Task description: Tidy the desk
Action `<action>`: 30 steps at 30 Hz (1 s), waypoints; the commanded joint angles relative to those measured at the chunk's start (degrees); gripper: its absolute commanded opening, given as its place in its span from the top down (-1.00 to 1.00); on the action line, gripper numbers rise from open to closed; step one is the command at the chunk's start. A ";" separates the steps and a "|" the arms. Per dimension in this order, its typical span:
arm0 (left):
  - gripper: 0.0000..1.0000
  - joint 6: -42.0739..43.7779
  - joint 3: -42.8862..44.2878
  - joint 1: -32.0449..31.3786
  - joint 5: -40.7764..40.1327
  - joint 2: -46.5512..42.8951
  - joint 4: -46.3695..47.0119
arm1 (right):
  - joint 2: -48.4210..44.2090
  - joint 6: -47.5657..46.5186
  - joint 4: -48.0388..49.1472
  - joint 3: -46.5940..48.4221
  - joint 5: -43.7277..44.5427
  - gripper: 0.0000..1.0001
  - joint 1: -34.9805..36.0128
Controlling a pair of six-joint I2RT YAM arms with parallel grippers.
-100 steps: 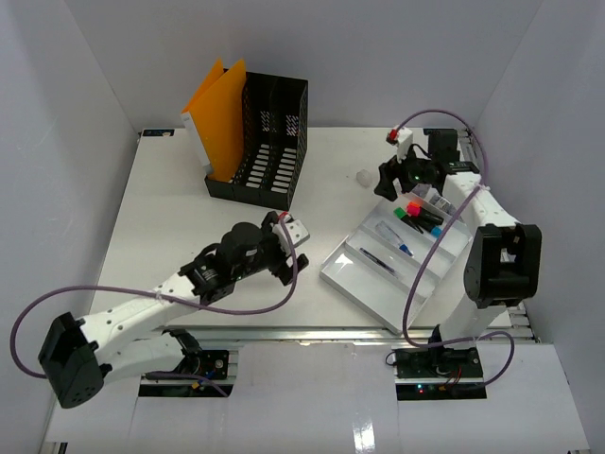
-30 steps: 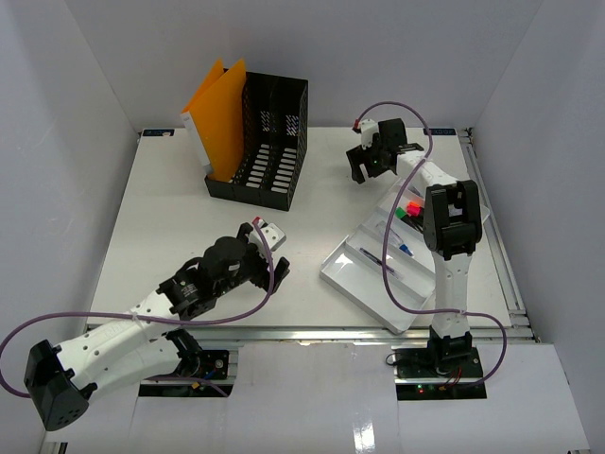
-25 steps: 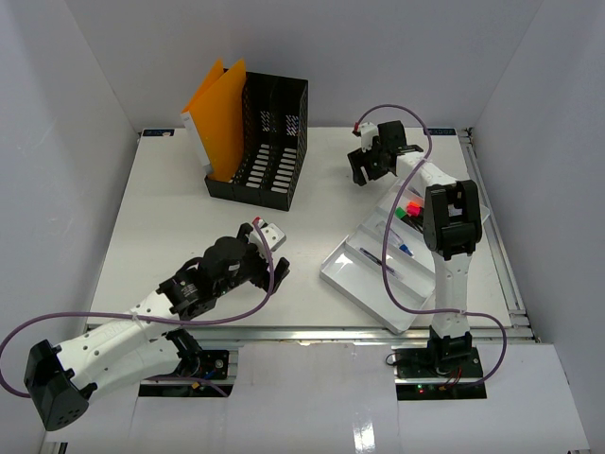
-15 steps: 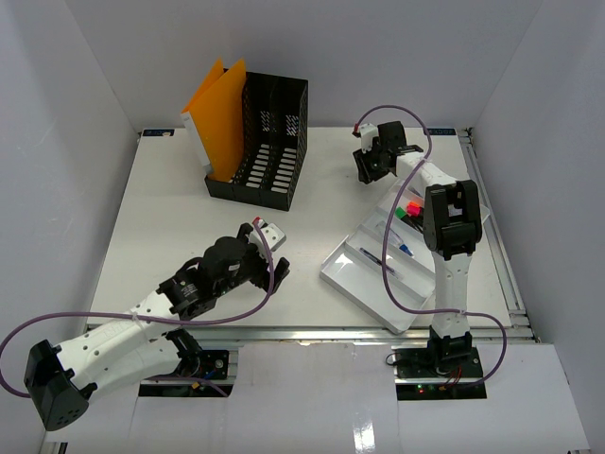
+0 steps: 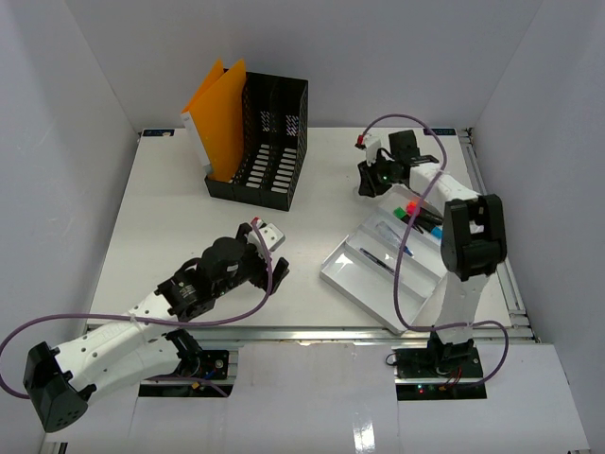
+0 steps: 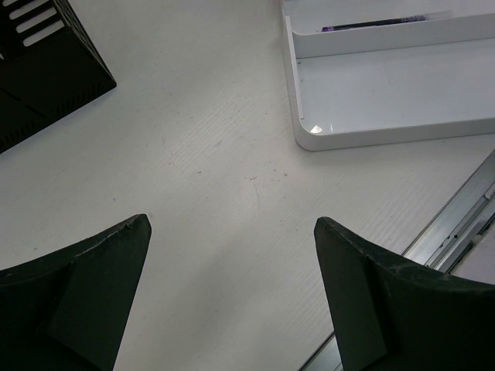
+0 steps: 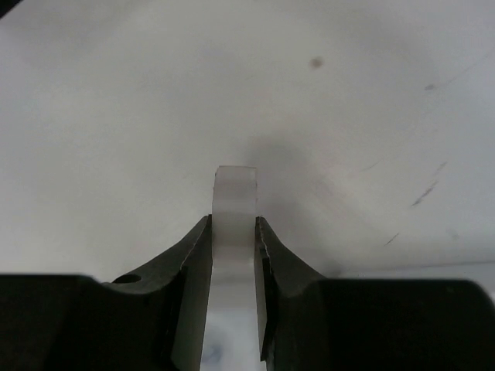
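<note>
The desk (image 5: 170, 208) is a white tabletop with a metal rail along its near edge. My right gripper (image 5: 370, 182) is low over the desk's far right part, just beyond the tray. In the right wrist view, the right gripper (image 7: 233, 224) is shut on a small translucent white piece (image 7: 234, 193), a narrow band that sticks out past the fingertips. My left gripper (image 5: 272, 251) hovers over the desk's near middle. In its wrist view, the left gripper (image 6: 230, 222) is wide open, with only bare desk (image 6: 216, 139) between the fingers.
A white compartmented tray (image 5: 364, 288) lies at the near right, holding pens and small red and green items (image 5: 411, 210). A black mesh file holder (image 5: 269, 142) with orange folders (image 5: 219, 113) stands at the far left. The tray's corner (image 6: 309, 143) lies ahead of the left gripper.
The right gripper's jaws have closed on the translucent piece, and that arm has swung a little left and nearer the tray. The left arm has moved a little left.
</note>
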 commanded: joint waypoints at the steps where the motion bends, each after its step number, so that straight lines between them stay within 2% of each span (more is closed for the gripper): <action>1: -0.96 -0.37 -0.04 0.24 0.40 -1.66 -0.09 | -15.94 -8.52 -5.58 -8.17 -20.61 0.82 0.22; 4: -0.96 -0.37 -0.06 0.24 0.21 -2.09 0.00 | -22.58 -15.97 -12.72 -13.55 -27.93 0.82 1.74; 8: -0.96 -0.38 -0.13 0.32 0.20 -2.29 0.09 | -29.77 -19.59 -16.26 -22.87 -29.35 0.81 3.59; 16: -0.96 -0.85 -0.31 0.24 0.25 -2.22 0.44 | -35.06 -22.66 -16.93 -35.31 -21.39 0.71 10.13; 23: -0.96 -1.48 -0.57 0.24 1.18 -2.25 1.03 | -34.77 -20.65 -11.98 -39.32 -16.68 0.40 11.89; 24: -0.96 -1.67 -0.57 0.24 1.56 -2.39 1.26 | -34.44 -20.55 -11.79 -39.33 -15.83 0.34 12.08; 25: -0.96 -1.76 -0.60 0.24 1.91 -2.56 1.50 | -34.35 -20.44 -11.50 -39.36 -15.07 0.11 12.20; 27: -0.96 -1.69 -0.74 0.24 2.55 -2.98 2.00 | -34.83 -20.16 -10.66 -39.50 -13.79 -0.83 12.27; 30: -0.96 -3.82 -1.11 0.24 3.45 -3.62 3.11 | -37.85 -19.79 -8.76 -39.44 -11.13 -0.80 12.28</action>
